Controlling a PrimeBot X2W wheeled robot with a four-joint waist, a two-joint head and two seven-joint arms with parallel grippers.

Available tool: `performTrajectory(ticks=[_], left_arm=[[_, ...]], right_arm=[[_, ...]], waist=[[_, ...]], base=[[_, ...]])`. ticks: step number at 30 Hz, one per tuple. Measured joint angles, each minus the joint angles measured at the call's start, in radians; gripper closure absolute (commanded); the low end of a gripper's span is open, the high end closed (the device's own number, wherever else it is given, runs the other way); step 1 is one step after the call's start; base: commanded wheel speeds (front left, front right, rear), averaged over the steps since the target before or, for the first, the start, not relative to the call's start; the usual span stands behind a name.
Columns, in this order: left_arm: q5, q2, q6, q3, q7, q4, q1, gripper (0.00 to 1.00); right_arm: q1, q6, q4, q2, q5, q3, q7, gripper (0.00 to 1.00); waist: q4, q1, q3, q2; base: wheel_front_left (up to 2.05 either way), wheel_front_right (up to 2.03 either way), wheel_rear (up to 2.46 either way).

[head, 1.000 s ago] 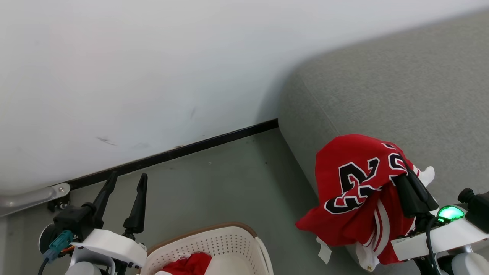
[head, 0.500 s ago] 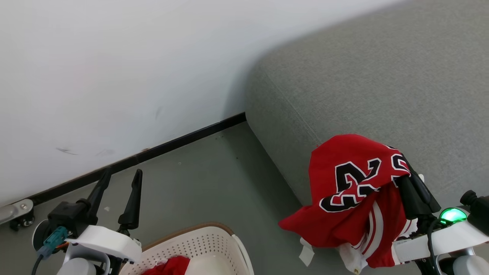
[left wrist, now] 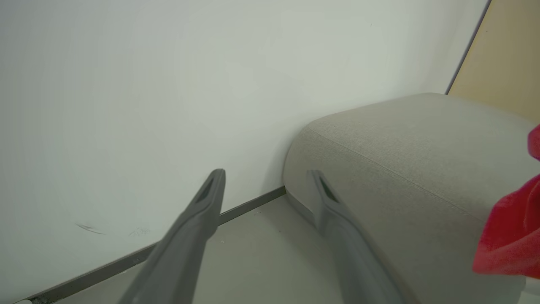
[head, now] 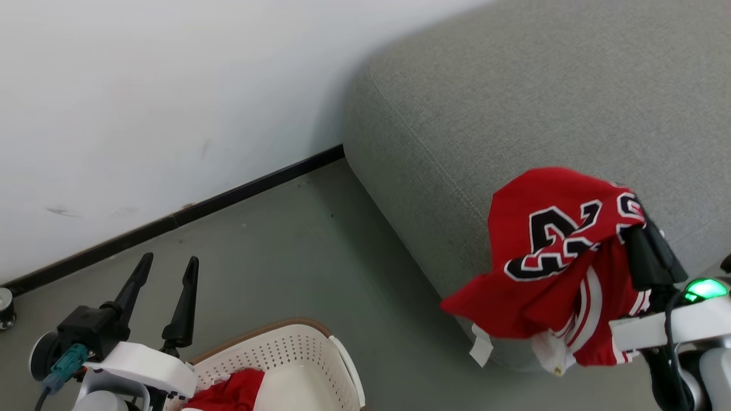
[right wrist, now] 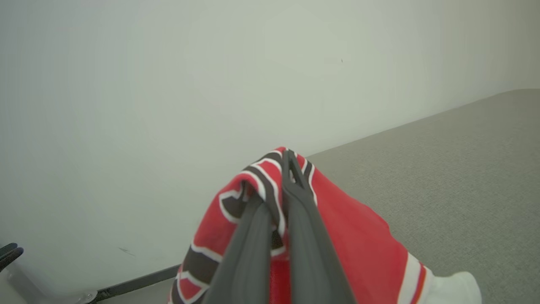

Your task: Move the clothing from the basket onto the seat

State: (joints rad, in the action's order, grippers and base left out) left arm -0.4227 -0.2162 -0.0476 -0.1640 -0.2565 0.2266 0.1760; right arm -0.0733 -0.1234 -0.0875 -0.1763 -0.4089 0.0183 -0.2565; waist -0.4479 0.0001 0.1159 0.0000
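Right gripper (head: 638, 231) clamps clothing (head: 548, 257) over seat (head: 514, 103) edge; left gripper (head: 169, 260) splayed near basket (head: 285, 354).

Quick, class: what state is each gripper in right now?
Left gripper: open, holding nothing.
Right gripper: shut on the red garment.

Home-like room, grey sofa (head: 514, 85), laundry basket (head: 297, 357), white wall (head: 143, 85)

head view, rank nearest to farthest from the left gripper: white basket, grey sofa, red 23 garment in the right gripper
1. Cream-white perforated plastic basket, just right of and below the left gripper.
2. Large grey fabric sofa, its rounded corner across the floor to the right.
3. Red garment with black 23, shut in the right gripper by the sofa's front edge, far right.
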Motion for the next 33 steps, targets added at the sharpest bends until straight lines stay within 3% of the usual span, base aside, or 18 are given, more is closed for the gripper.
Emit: performTrajectory(ticks=[13, 33], left_arm=[[0.008, -0.040, 0.001, 0.001, 0.005, -0.039, -0.015, 0.00], [0.029, -0.112, 0.010, 0.022, 0.062, -0.149, -0.022, 0.00]], right_arm=[[-0.196, 0.000, 0.088, -0.031, -0.017, -0.098, 0.000, 1.00], [-0.645, 0.000, 0.304, -0.152, -0.103, -0.286, 0.056, 1.00]], waist=[[0.013, 0.0000, 0.095, 0.0000], [0.070, 0.0000, 0.291, 0.0000]], base=[[0.00, 0.00, 0.00], [0.00, 0.00, 0.00]])
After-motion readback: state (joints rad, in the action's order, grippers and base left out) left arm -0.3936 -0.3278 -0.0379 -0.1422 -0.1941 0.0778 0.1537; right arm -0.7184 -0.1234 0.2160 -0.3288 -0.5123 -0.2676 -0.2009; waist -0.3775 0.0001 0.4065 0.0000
